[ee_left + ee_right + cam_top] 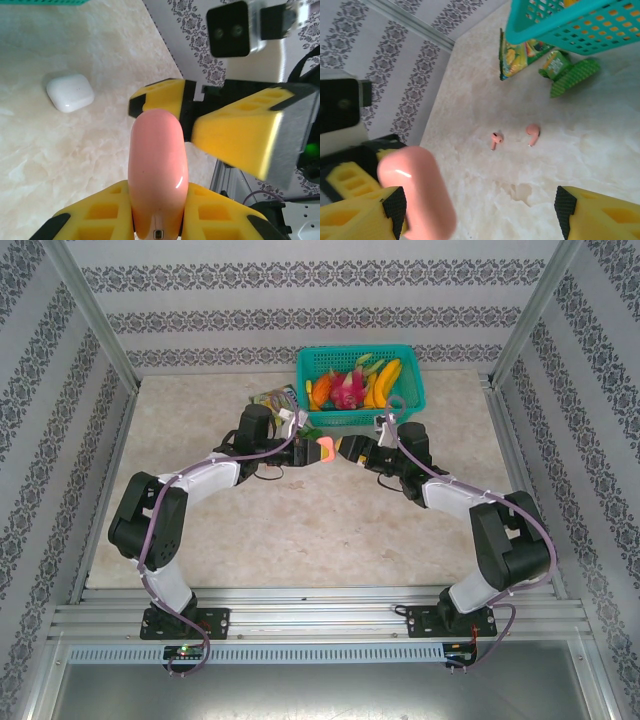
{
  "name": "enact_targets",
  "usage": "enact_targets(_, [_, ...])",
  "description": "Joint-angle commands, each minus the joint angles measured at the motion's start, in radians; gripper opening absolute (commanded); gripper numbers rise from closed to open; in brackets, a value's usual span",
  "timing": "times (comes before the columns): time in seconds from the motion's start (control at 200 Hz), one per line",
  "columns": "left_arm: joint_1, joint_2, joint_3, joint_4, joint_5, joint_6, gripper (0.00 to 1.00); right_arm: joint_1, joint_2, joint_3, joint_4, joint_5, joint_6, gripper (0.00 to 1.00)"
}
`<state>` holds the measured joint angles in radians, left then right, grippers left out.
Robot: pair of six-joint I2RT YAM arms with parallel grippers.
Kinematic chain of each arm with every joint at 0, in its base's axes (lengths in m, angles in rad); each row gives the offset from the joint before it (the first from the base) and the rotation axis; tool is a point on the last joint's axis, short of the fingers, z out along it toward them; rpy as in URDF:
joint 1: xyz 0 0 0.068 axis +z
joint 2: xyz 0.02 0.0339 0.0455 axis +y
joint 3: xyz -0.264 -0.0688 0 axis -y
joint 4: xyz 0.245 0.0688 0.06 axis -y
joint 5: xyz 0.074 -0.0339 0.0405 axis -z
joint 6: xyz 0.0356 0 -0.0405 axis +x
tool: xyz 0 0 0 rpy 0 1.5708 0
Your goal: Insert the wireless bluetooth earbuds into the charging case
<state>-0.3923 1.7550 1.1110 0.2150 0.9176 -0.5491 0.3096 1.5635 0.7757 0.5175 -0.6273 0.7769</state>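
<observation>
Currently one pink earbud [495, 140] and a second pink earbud [533, 133], tiny glossy bulbs with short stems, lie apart on the marbled table [600, 150], near the snack packets [522, 55] and teal basket [580, 30]. The left gripper [157, 215] clamps the smooth pink charging case [157, 165]. The right gripper [480, 215] stands wide, empty, one finger just beside the case.

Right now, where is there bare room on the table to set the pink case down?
Widest: the near middle of the table, bordered by both arms and the front rail. Also the far left, between the wall and the snack packets. Crowded at far centre: basket, pink earbuds, and left pincer and right pincer at the pink case.
</observation>
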Motion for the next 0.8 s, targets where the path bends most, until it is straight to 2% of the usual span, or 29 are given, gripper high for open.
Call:
enact_targets(0.0, [0.009, 0.000, 0.035, -0.038, 0.034, 0.041, 0.11, -0.005, -0.020, 0.002, 0.053, -0.038, -0.028, 0.80])
enact_targets(0.44, [0.009, -0.002, 0.065, -0.072, 0.041, 0.060, 0.10, 0.043, 0.071, 0.042, 0.061, -0.031, -0.014, 0.76])
enact_targets(0.794, [0.009, -0.056, 0.063, -0.061, 0.059, 0.056, 0.08, -0.042, 0.146, -0.018, 0.152, -0.005, 0.069, 0.71])
